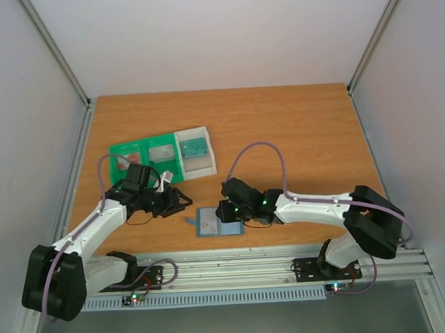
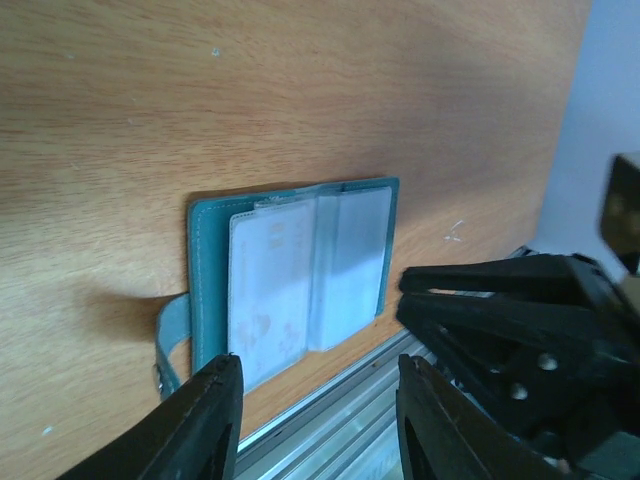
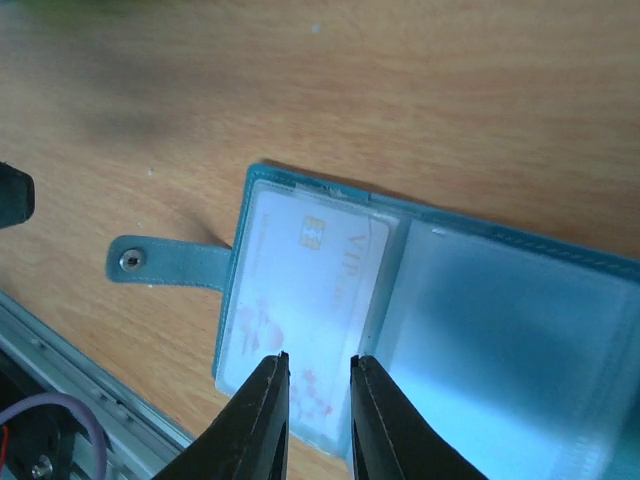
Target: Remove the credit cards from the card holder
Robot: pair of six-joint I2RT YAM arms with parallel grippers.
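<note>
Right hand, seen from the top camera, hung over the right part of the card holder, which lay open and flat on the desk close to its near edge. The left hand waited just beside the holder's left end, probably to steady it during the pull. The holder's long axis ran left to right, roughly along the near edge. A green tray sat well behind.

From the left wrist camera, the left hand was spread and empty, with desk, rail and part of the card holder in view between its fingers. The card holder lay pockets up, with its strap on the side nearer this hand. A pale credit card filled the pocket next to the strap.

From the right wrist camera, the right hand had its fingers drawn near together, leaving a slim gap over the end of the credit card nearest the rail. They had not yet nipped the card. This placement suited drawing the card out endwise. The card's long axis crossed that of the card holder, and its chip lay at the far end. The strap pointed away to the left.
</note>
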